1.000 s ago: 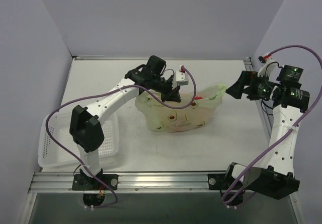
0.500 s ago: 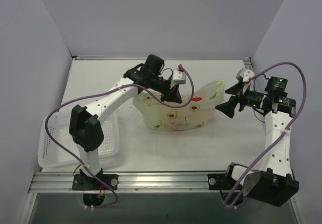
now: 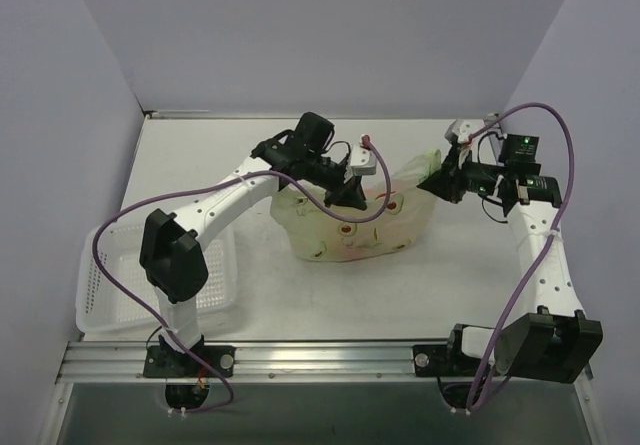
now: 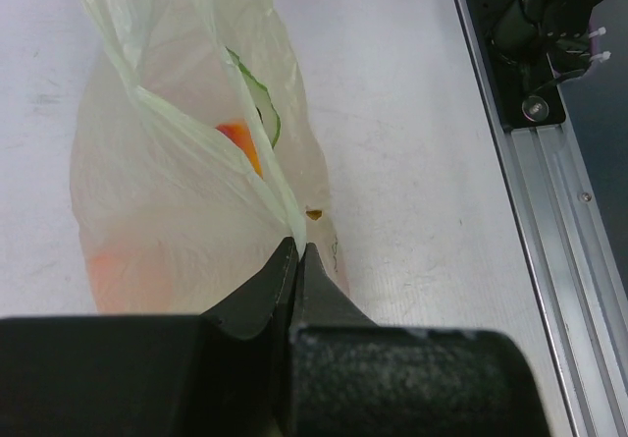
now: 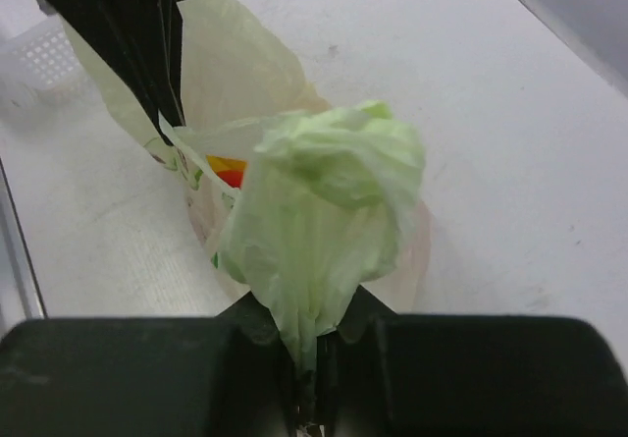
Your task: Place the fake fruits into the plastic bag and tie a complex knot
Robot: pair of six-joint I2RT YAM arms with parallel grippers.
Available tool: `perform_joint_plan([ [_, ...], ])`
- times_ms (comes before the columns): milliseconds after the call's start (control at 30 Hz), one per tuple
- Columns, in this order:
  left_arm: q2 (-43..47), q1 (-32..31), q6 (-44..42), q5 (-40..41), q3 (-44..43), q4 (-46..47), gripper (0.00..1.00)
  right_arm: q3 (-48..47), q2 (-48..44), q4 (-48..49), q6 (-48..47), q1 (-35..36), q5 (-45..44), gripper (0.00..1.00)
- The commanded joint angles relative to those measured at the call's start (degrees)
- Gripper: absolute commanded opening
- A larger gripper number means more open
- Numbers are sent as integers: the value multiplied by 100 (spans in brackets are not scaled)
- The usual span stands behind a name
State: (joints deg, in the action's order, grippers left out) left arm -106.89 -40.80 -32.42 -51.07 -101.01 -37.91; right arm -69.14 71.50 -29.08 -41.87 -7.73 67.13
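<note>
The pale green plastic bag lies mid-table with fake fruits inside; red and orange pieces show through the film. My left gripper is shut on the bag's left upper edge, with a thin fold of film pinched at its tips. My right gripper is shut on the bag's bunched right corner, and the film runs down between its fingers. From the right wrist, a red-orange fruit shows in the bag's mouth. No knot is in view.
A white perforated basket stands at the front left beside the left arm's base. An aluminium rail runs along the near edge, and also shows in the left wrist view. Grey walls close the left and right sides.
My right arm swung in from the right edge to the bag's right corner and its jaws closed on the film. The left gripper kept its hold and barely moved.
</note>
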Motion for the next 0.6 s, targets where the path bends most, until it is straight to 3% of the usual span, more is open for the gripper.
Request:
perform_joint_plan([
  [0,10,-60,-115,123,-182,73,0,163,-443,762,2392,87,-610,0],
  [67,54,-113,-27,629,-60,169,0,348,-724,1211,3766,113,-1287,0],
  [133,177,-253,8,1079,142,459,0,437,-805,933,5267,113,-2053,0],
  [267,467,-508,-132,1941,985,1170,0,542,-753,316,6768,175,-2713,0],
  [467,397,-649,-308,2048,1057,1181,0,894,-410,289,9340,192,-2794,0],
  [567,353,-649,-308,2040,978,1172,0,946,-584,447,9802,219,-3081,0],
])
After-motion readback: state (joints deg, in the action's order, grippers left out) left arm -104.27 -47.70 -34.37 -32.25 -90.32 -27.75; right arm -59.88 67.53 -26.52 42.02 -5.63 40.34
